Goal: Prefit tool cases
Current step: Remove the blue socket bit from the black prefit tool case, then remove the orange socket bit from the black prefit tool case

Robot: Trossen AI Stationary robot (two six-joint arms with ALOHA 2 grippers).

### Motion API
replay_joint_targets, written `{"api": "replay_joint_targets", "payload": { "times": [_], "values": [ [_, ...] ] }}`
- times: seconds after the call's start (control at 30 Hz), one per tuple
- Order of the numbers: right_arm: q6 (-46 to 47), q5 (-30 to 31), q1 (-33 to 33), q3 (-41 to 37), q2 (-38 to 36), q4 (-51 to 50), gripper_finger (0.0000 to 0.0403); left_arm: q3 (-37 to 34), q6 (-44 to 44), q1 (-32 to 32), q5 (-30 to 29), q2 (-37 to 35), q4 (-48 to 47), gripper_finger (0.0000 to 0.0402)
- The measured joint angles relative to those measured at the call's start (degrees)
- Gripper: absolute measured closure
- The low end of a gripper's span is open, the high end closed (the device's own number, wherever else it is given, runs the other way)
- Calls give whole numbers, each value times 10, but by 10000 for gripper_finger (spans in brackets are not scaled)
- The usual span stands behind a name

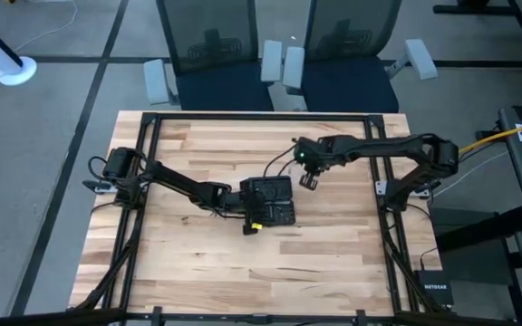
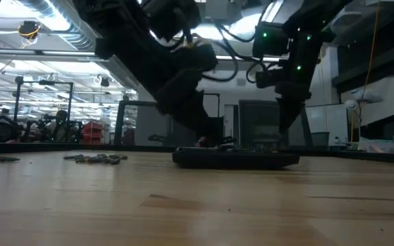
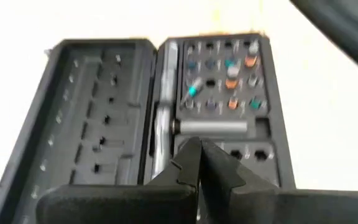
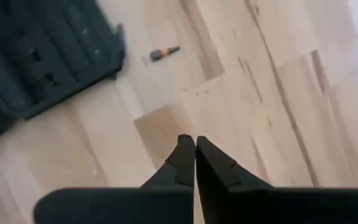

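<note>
Tool case [image 1: 270,201] lies open and flat near the middle of the wooden table [image 1: 198,272], its two black halves side by side; the left wrist view shows one half holding coloured bits [image 3: 229,74] in a grid of slots, the other half with bare moulded recesses. Left gripper [image 3: 199,146] hangs just above the case, fingers pressed together and holding nothing. Right gripper [image 4: 194,142] hovers over bare wood just beside the case, fingers likewise pressed together and empty. One loose orange-tipped bit [image 4: 165,53] lies on the table near the case's edge.
</note>
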Motion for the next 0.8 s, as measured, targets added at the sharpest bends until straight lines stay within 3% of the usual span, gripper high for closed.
{"api": "replay_joint_targets", "payload": {
  "times": [0.13,0.37,0.5,0.57,0.63,0.8],
  "values": [
    [1,-67,-25,-3,10,7,364,0,31,0,-4,-5,-5,401],
    [2,-102,-1,-3,22,31,244,0,99,-3,-10,-49,-54,401],
    [12,-217,42,-3,22,96,202,1,119,4,-12,-58,-56,401],
    [26,-247,78,-3,22,137,197,1,114,8,-11,-53,-57,401],
    [30,-231,115,-3,22,168,195,1,102,11,-10,-47,-51,401],
    [38,-127,190,-3,22,177,194,1,76,11,-5,-31,-60,401]
  ]
}}
